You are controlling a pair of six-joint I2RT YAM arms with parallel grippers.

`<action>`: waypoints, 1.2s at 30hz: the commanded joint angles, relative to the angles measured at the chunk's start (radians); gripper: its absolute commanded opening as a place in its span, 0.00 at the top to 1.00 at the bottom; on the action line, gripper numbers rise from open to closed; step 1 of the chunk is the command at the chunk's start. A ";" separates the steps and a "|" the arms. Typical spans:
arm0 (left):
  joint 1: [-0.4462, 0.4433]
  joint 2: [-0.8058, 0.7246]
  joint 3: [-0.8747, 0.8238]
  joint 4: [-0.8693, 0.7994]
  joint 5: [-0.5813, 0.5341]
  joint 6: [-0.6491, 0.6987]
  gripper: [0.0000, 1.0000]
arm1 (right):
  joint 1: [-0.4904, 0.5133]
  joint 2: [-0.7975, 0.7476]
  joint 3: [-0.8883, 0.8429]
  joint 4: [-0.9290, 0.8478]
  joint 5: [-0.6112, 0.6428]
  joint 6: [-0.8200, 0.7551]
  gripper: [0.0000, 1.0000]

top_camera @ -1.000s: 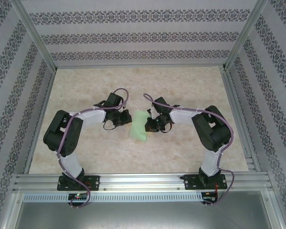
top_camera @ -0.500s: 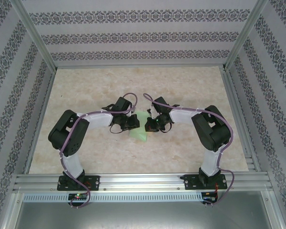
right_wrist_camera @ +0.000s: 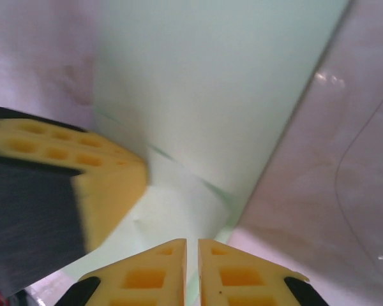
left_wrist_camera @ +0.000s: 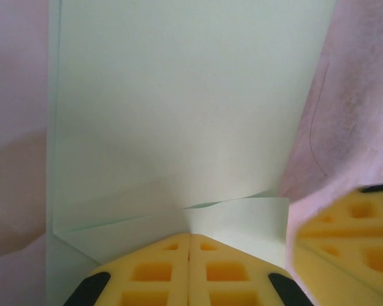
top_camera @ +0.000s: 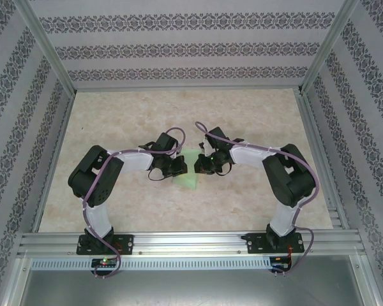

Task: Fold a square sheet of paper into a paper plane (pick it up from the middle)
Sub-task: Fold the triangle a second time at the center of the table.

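Mint-green paper is seen lying part-folded at mid-table, crowded from both sides. Over the last second the left gripper has been swung in from beside the sheet and brought onto its left edge, so less green is left showing from above. Its jaws are pressed fully together at a raised flap; whether paper is nipped cannot be told. The right gripper is held at the opposite edge, jaws a bare slit apart with green in the gap, gripping or releasing cannot be told. A crease is judged under way, with no dart shape formed yet
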 commanded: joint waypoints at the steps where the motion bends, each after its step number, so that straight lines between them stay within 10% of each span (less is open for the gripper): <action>1: -0.016 0.026 -0.057 -0.073 -0.063 -0.009 0.93 | 0.027 -0.091 -0.007 0.000 0.010 0.018 0.86; 36: -0.017 0.034 -0.074 -0.063 -0.081 -0.045 0.94 | 0.140 0.046 -0.079 0.046 -0.013 0.069 0.93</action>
